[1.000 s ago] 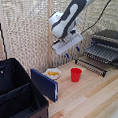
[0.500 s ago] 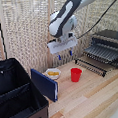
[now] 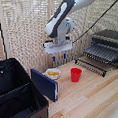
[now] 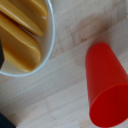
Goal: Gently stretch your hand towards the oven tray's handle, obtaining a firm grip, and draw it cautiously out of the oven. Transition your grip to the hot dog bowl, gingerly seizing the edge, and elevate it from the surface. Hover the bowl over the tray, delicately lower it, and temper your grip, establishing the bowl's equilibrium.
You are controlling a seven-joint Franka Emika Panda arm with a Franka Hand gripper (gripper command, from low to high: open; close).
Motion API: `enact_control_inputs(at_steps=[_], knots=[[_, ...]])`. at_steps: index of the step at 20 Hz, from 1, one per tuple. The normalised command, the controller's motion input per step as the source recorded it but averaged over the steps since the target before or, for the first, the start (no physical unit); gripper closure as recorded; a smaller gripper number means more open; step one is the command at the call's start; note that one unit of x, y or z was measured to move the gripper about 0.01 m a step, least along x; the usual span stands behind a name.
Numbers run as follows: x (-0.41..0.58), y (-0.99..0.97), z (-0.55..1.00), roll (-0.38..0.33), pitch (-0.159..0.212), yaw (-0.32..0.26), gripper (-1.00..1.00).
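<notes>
Gripper: the gripper (image 3: 58, 57) hangs in the air above the bowl and the cup, its two blue-tipped fingers (image 3: 53, 59) apart with nothing between them.
Bowl: the white hot dog bowl (image 3: 52, 73) sits on the worktop (image 3: 92, 95) below the gripper, with yellow-orange food inside; it shows close up in the wrist view (image 4: 25, 37).
Cup: a red cup (image 3: 76, 74) stands upright just beside the bowl, on the exterior view's right (image 4: 107, 82).
Tray: the oven tray (image 3: 97, 56) is drawn out in front of the oven (image 3: 110, 44), its handle (image 3: 89, 66) at the front edge.
Case: a large black case (image 3: 17, 97) lies open at the exterior view's left, well apart from the oven.
</notes>
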Motion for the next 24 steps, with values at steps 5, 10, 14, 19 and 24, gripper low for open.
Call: enact_control_inputs(at_steps=[5, 10, 14, 19, 24], knots=[[0.301, 0.11, -0.02, 0.134, 0.083, -0.038, -1.0], [0.101, 0.06, 0.0, -0.026, 0.168, -0.053, -1.0], [0.22, -0.08, -0.04, -0.081, 0.12, 0.001, -1.0], [0.344, -0.28, -0.12, -0.053, 0.058, 0.02, -1.0], [0.376, -0.19, -0.22, -0.034, 0.05, 0.006, -1.0]])
